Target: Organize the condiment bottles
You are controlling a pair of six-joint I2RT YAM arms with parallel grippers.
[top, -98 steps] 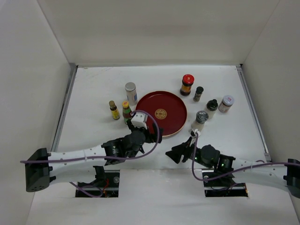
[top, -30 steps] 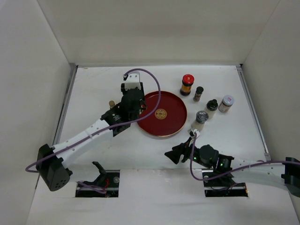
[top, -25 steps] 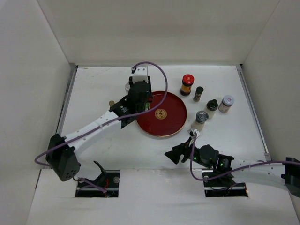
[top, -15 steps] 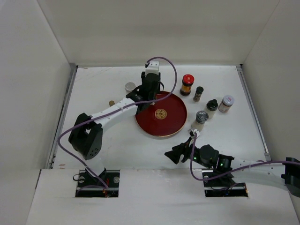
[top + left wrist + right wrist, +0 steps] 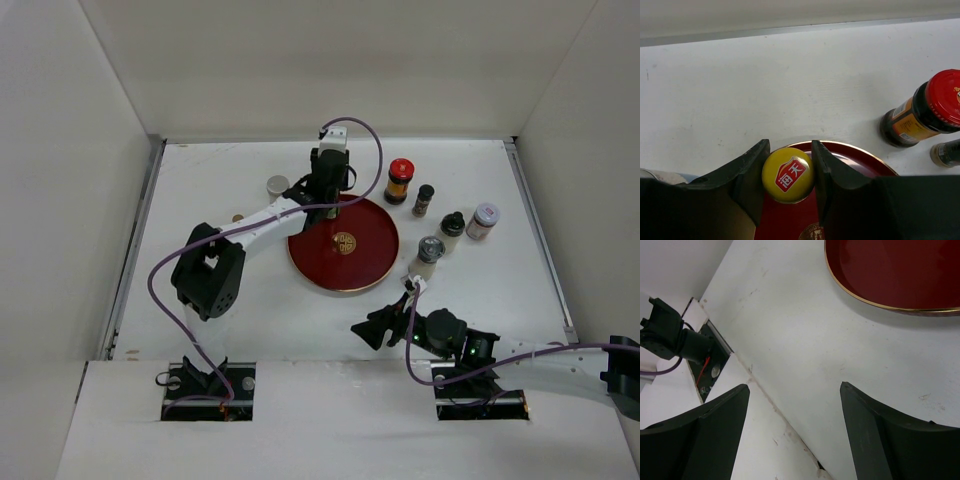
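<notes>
I am gripping the yellow-capped bottle (image 5: 788, 174) in my left pincer (image 5: 788, 159), its two fingers pressing on either side just under the cap; the bottle is hanging upright over the far part of the red tray (image 5: 365, 268), which is sitting near the middle of the tabletop (image 5: 200, 290); whether its base is touching the tray I cannot tell. My right pincer (image 5: 795, 430) is lying wide open and holding nothing, low over the tabletop toward the near edge, just short of the tray's near rim. I am judging that the step in hand is placing this bottle on the tray; none of the others is standing there yet. The red-capped bottle (image 5: 399, 181) and four smaller bottles (image 5: 450, 228) are waiting between the tray and the right edge; a silver-lidded jar (image 5: 277, 185) is standing left of the tray, toward the far edge. The next move is calling for a gentle opening and a vertical lift clear of the cap; setting it close to the rim should be leaving room for the rest.
</notes>
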